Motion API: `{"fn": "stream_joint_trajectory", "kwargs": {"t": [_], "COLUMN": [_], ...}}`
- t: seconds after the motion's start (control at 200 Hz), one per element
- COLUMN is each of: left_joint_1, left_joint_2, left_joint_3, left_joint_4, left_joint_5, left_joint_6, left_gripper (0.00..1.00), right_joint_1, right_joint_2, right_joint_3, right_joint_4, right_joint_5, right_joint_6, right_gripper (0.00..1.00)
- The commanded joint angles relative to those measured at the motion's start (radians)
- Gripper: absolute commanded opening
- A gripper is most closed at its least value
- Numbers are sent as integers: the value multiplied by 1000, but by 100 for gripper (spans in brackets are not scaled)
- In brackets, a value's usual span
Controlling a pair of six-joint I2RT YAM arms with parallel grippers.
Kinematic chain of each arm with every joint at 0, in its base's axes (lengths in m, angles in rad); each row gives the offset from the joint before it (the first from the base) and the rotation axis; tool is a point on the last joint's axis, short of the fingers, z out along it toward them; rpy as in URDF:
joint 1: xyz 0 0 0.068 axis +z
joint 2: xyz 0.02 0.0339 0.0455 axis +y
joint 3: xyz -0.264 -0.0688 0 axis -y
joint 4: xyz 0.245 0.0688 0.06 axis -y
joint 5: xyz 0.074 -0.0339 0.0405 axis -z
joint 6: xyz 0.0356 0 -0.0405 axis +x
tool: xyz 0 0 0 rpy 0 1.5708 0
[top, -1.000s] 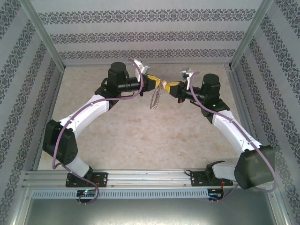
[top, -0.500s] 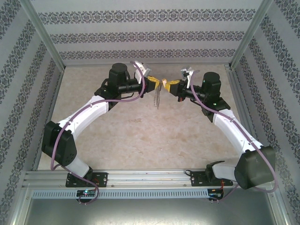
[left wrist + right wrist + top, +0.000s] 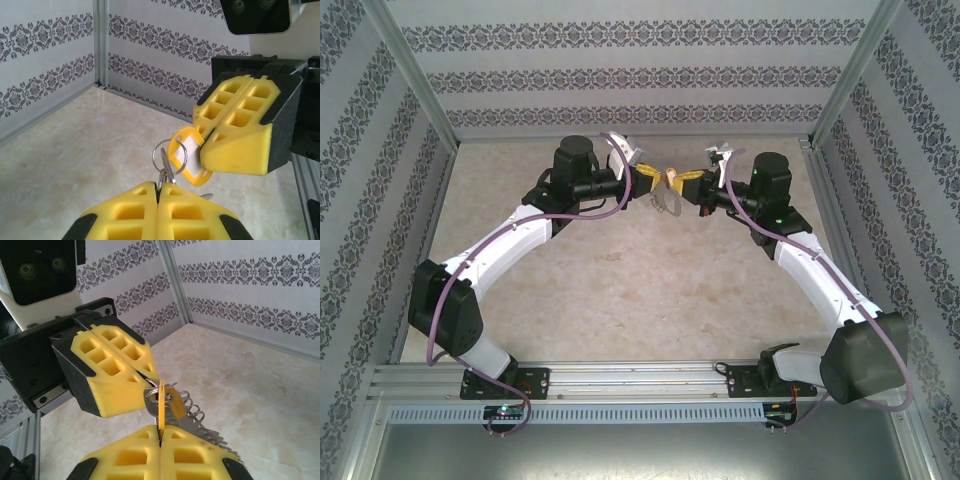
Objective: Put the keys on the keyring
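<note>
Change over the last second, top view: both arms hardly moved and both sets of jaws stayed fully closed. The keyring (image 3: 665, 203) had dangled long and straight below the point where the grippers meet. It now reads short, still hanging below that point. I take this as a wrist twist partway through threading; the job is not shown finished.

- Left gripper (image 3: 159, 187): pads pressed flat together on a sliver of silver metal. I judge that sliver to be the keyring's end.
- Small wire ring (image 3: 161, 150): stands just above the left pads and overlaps the yellow key tag.
- Key (image 3: 186, 162) tag: its yellow frame is pinched at one edge by the right gripper (image 3: 161, 432), whose jaws are closed on it with no gap.
- Location: everything is held in the air over the tabletop (image 3: 620, 300), near the middle of its far edge. Nothing rests on the tabletop.

Hard to make out:
- I cannot tell whether the wire ring passes through the keyring's loop.
- The right wrist view shows the pale fringe trailing down and to the right, but most of the dark body is cut off.
- In the top view all of this is too small to resolve.
</note>
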Motion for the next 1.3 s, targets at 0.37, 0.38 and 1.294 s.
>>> {"fn": "stream_joint_trajectory", "kwargs": {"t": [0.37,0.38,1.294], "left_joint_1": [-9,-9,-11], "left_joint_2": [-47,-48,-48], "left_joint_3": [13,13,11], "left_joint_4": [3,3,13], "left_joint_5": [-21,-22,-16], "left_joint_6": [2,2,-5], "left_gripper": [0,0,0], "right_joint_1": [-20,-20,25], "right_joint_2": [-21,-21,2], "right_joint_3": [-61,-61,17], "right_joint_4": [34,35,16], "right_joint_5": [31,31,26], "right_joint_6": [-20,-20,-28], "right_gripper": [0,0,0]}}
